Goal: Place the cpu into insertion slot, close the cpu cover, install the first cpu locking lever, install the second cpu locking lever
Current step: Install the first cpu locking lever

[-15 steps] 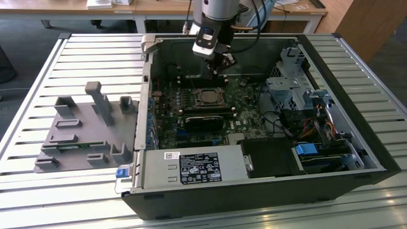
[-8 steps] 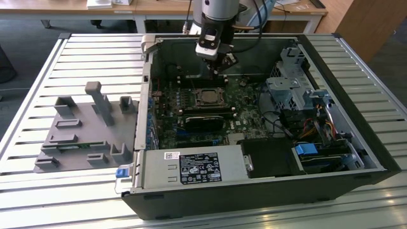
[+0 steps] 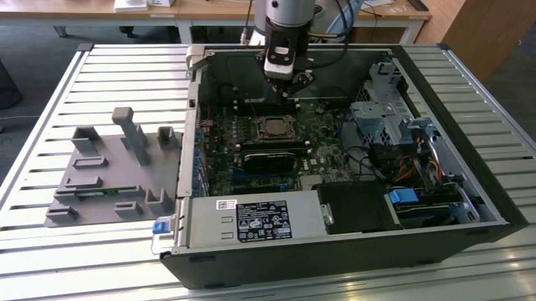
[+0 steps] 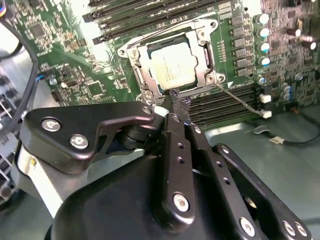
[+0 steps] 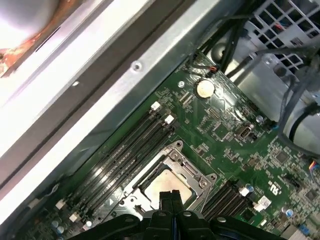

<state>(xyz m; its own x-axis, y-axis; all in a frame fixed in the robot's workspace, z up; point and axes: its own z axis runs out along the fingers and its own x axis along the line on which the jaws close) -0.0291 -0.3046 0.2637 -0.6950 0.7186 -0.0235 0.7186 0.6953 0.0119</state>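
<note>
Lying on its side on a slatted metal table [image 3: 100,63], with a grey moulded fixture [image 3: 109,175] toward the exterior view's left and wooden desks [image 3: 209,9] behind, the open computer case [image 3: 335,263] carried a printed black-and-white label [image 3: 262,221] on its power supply. The cpu [image 4: 174,67] sat in the insertion slot [image 4: 162,42] with the cpu cover [image 4: 137,65] lying down around it. The gripper [image 4: 176,102] hung just beside the socket's edge, its fingers pressed together and holding nothing.

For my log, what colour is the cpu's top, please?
The cpu is pale silver-grey, clearest in the second wrist view.
</note>
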